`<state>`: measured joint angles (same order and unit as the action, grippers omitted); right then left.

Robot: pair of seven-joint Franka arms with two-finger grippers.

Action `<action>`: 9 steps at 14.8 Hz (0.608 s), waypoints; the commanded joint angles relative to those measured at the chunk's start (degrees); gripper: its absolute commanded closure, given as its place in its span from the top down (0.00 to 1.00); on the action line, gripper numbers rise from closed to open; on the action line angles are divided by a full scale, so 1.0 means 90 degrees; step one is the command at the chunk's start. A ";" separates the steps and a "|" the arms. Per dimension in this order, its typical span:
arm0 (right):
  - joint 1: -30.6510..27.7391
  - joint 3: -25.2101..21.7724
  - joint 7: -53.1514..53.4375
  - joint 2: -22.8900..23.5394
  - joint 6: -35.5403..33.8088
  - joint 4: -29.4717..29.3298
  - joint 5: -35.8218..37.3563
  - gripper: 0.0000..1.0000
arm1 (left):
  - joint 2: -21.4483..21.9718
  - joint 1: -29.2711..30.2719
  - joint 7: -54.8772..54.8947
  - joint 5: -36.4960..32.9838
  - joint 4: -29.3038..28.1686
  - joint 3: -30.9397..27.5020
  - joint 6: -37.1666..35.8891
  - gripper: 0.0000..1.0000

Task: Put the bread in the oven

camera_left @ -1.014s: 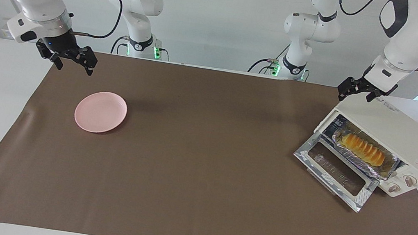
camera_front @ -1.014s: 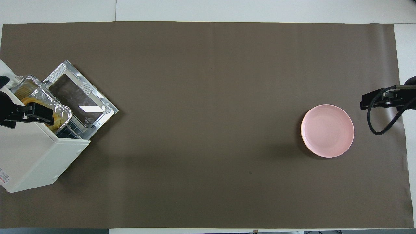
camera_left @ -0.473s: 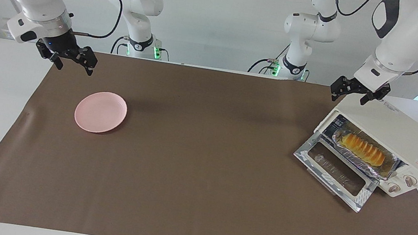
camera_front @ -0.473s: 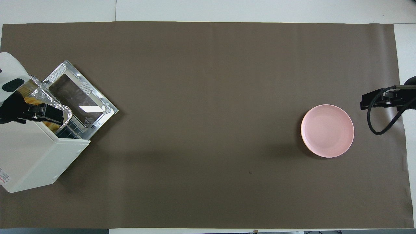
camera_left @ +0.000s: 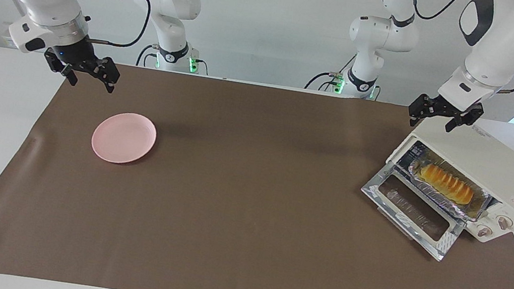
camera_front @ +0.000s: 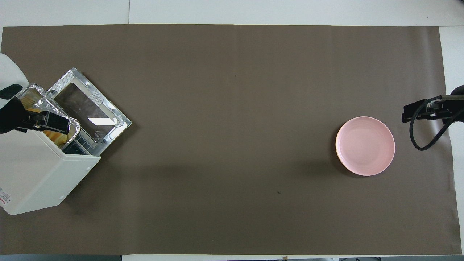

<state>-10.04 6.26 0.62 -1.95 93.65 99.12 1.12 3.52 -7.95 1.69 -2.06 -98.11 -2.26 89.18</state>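
Note:
The bread (camera_left: 447,183), a golden ridged loaf, lies in a crinkled foil tray (camera_left: 452,200) on the rack inside the cream-white oven (camera_left: 488,164) at the left arm's end of the table. The oven's glass door (camera_left: 412,216) hangs open and flat. My left gripper (camera_left: 444,117) is open and empty, up in the air over the oven's top edge. In the overhead view it (camera_front: 36,122) covers part of the tray (camera_front: 47,107) and the bread (camera_front: 54,136). My right gripper (camera_left: 88,74) is open and empty, waiting over the mat's edge near the pink plate.
A round pink plate (camera_left: 124,137) lies empty on the brown mat (camera_left: 246,214) at the right arm's end; it also shows in the overhead view (camera_front: 365,145). The oven (camera_front: 40,170) stands at an angle on the mat's corner. A cable leaves the oven's back.
My left gripper has shifted slightly above the oven's top edge. The bread, tray, door and right arm have not moved.

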 commanded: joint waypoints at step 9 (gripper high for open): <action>-0.0086 0.0067 0.0028 -0.0008 -0.0112 -0.0047 -0.0095 1.00 | 0.0000 0.0269 0.0115 0.0102 0.0052 0.0174 0.0082 1.00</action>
<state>-10.04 6.25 0.62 -1.95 93.65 99.12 1.12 3.55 -6.95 1.76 -1.96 -98.02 -1.71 89.65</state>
